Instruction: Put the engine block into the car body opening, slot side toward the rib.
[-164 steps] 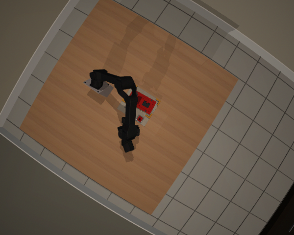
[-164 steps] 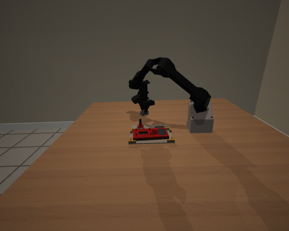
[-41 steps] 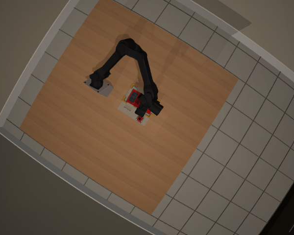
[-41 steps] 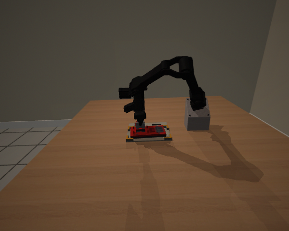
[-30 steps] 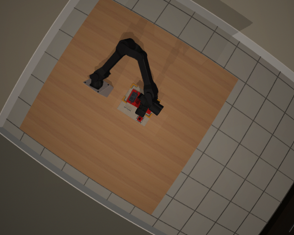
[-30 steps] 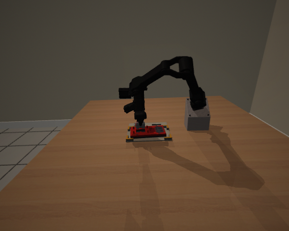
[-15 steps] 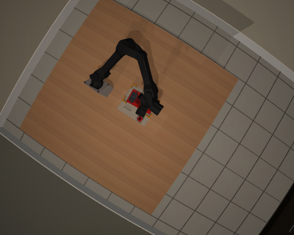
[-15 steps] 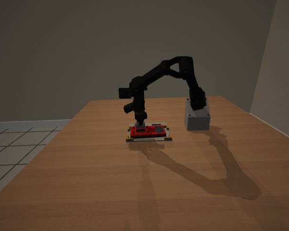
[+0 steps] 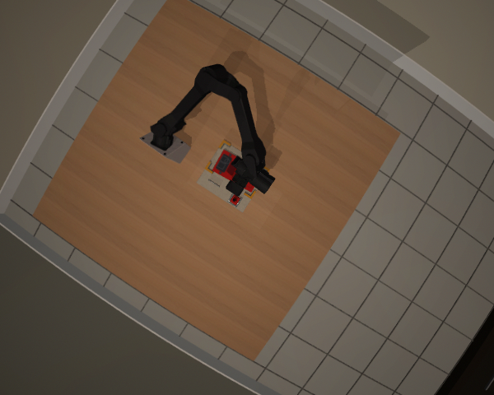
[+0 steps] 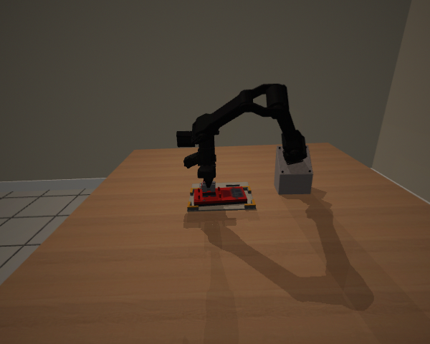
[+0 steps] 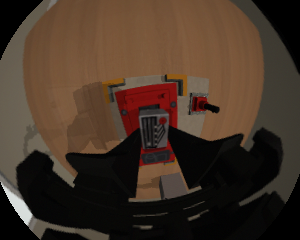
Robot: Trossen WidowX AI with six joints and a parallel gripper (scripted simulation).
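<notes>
Here we are: fingers [image 9: 240, 174] [image 10: 208, 183] pointing down over car body [image 9: 224, 173] [image 10: 228, 201] [image 11: 132, 102], pinching grey engine block [image 10: 208, 188] [image 11: 154, 131] from both sides! Engine block right above car body, slatted face up, red round spot near one corner; whether any of it sits inside opening, can't tell from here. Car body lying flat, red, yellow corner brackets [image 9: 250, 193] [image 10: 192, 208] [image 11: 177, 79] around it. Beside car body, small red piece with black stem [image 9: 235, 199] [image 11: 200, 104]. Grey arm pedestal [image 9: 179, 156] [image 10: 296, 185] [image 11: 173, 186] well apart from car body, on tabletop [image 9: 188, 238] [image 10: 141, 259] [image 11: 140, 45].
</notes>
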